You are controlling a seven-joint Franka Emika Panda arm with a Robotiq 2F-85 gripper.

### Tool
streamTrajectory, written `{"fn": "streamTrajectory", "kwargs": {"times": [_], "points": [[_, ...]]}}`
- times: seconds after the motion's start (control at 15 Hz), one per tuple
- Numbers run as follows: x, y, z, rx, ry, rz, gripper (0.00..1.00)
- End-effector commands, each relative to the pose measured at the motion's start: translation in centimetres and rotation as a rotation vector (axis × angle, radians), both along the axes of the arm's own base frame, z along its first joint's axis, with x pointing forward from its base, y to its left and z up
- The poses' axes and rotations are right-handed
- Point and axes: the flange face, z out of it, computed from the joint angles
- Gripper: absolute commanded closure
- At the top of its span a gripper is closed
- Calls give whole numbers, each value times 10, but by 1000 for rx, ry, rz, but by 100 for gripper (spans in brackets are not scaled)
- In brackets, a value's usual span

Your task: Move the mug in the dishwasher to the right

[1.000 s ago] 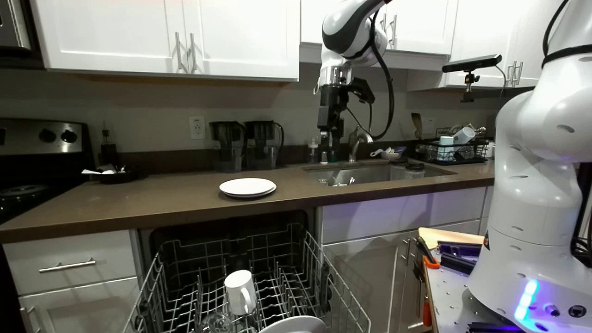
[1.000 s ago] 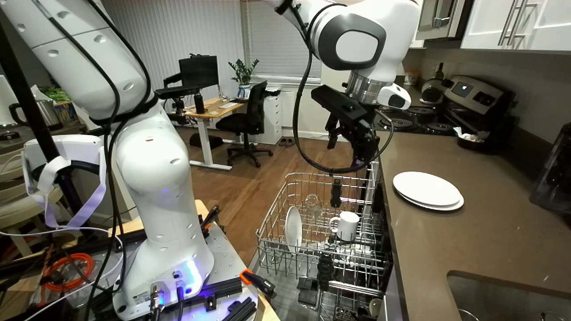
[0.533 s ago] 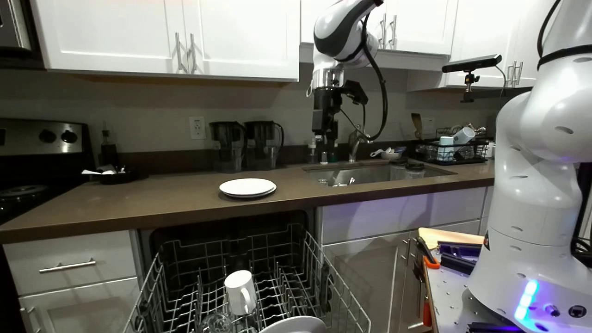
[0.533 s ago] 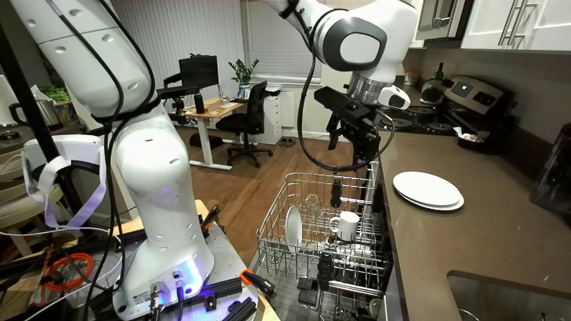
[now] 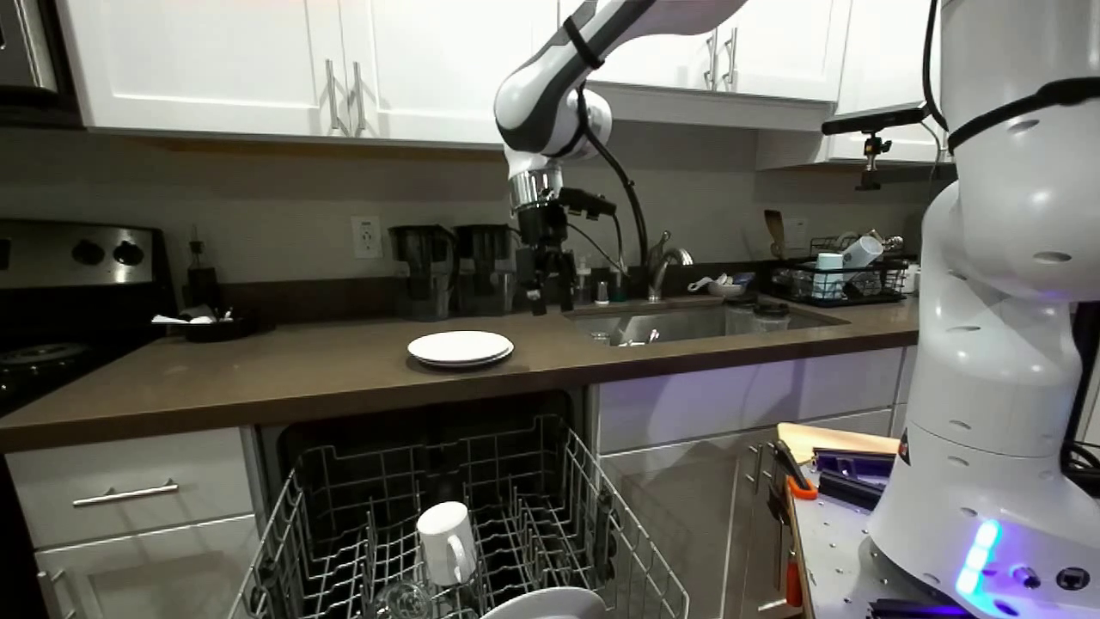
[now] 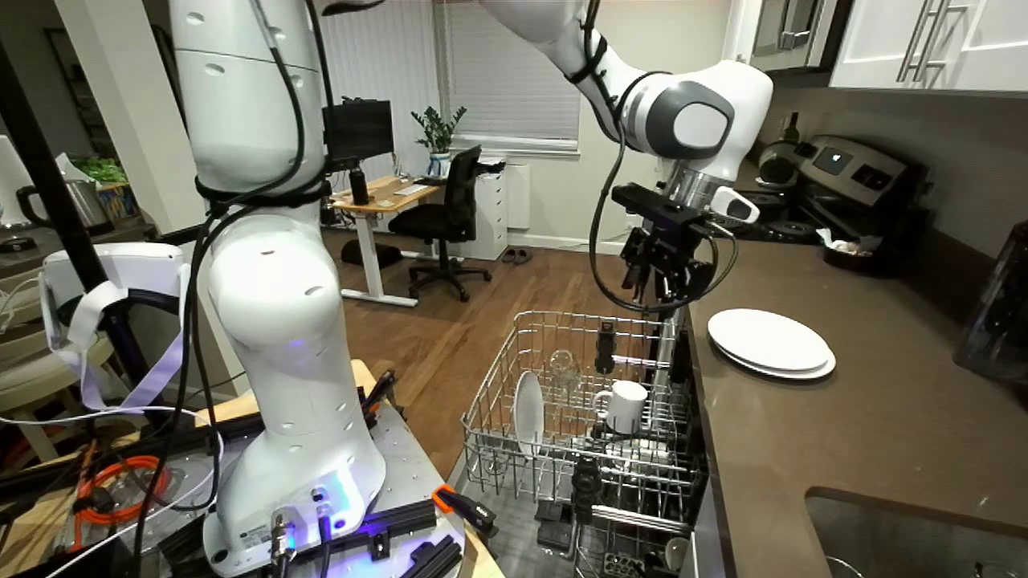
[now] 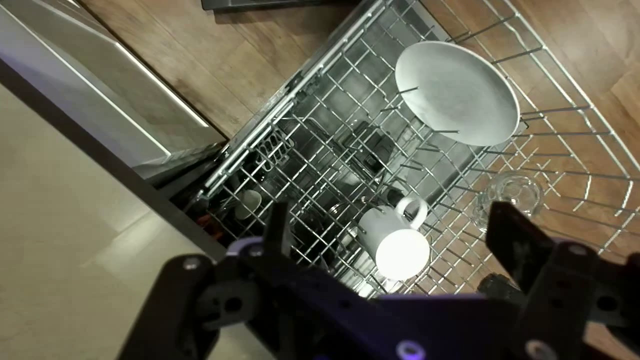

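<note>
Wrist view showed us the gripper [image 7: 390, 215] spread and holding nothing; the mug [image 7: 392, 242] sat well below it, in the dishwasher [image 7: 295, 95]; we judged this the approach step, so the next move called for careful lowering, clear of the counter [image 7: 75, 175], before any grip.

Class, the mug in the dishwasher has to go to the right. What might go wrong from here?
The mug stands among tines, which might catch it if dragged. The open fingers could knock the glass near it. In the wrist view one finger appears near the counter, so going down might bump it.
</note>
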Motion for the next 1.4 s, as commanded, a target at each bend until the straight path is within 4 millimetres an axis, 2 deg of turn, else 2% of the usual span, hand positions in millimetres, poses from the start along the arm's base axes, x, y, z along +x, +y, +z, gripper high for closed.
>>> {"fn": "streamTrajectory", "kwargs": {"times": [0.0, 0.13, 0.27, 0.53, 0.6, 0.67, 0.8, 0.93, 1.07, 1.33], "points": [[56, -6, -18, -19, 31, -52, 0], [81, -1, -27, -52, 30, -58, 0], [103, 13, -35, -57, 42, -41, 0], [128, 59, -44, 25, 87, 92, 0], [128, 71, -37, 13, 88, 157, 0], [121, 60, -46, -4, 74, 78, 0], [126, 76, -43, 8, 77, 117, 0], [127, 78, -41, 11, 75, 125, 0], [122, 91, -51, 28, 82, 79, 0], [116, 138, -79, 27, 75, -42, 0]]}}
